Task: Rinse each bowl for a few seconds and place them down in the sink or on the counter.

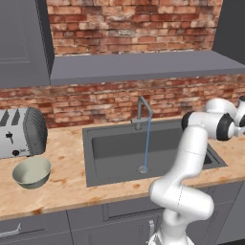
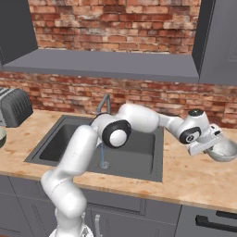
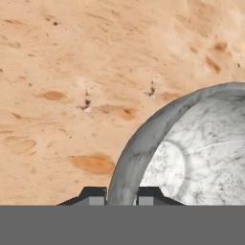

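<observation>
**Gripper pinching the speckled bowl's rim, right of the sink**

The white arm reached out across the sink to the stretch of counter on its right side. There the gripper had its two dark fingertips drawn in on either side of the grey-white speckled bowl's rim, one outside the wall and one inside, so the rim was pinched between them. From the right base view that speckled bowl sat low at the hand, on or just over the wood-grain top; I could not tell whether it touched.

The other bowl, cream inside and grey-green outside, stood on the counter left of the sink, just in front of the toaster and tipped slightly. A thin stream of water ran from the curved tap down to the drain. A grey shelf ran along the brick wall above.
</observation>
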Tool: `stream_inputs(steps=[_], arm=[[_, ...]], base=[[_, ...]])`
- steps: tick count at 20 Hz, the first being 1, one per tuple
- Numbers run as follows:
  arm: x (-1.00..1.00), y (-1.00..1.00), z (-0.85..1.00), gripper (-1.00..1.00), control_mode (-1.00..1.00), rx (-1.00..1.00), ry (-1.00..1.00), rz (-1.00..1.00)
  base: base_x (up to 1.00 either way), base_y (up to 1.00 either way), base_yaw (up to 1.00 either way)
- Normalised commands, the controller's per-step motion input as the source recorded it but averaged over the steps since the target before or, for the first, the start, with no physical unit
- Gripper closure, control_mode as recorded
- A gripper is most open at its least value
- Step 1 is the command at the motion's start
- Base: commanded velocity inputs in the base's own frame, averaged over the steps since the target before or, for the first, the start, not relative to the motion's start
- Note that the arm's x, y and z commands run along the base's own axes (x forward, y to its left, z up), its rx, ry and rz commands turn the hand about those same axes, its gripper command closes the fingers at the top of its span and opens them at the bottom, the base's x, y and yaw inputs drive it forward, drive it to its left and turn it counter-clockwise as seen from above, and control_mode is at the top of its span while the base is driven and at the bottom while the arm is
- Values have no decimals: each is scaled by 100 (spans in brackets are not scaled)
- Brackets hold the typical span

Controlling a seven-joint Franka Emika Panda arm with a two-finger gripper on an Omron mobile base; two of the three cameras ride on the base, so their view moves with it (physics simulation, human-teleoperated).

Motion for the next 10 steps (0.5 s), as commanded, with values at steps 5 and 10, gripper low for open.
stream_inputs(steps=[5, 10], arm=[[-23, 32, 27, 100, -100, -2, 0, 10], [-23, 45, 16, 100, -100, -6, -1, 8]], base=[[0, 0, 0], [0, 0, 0]])
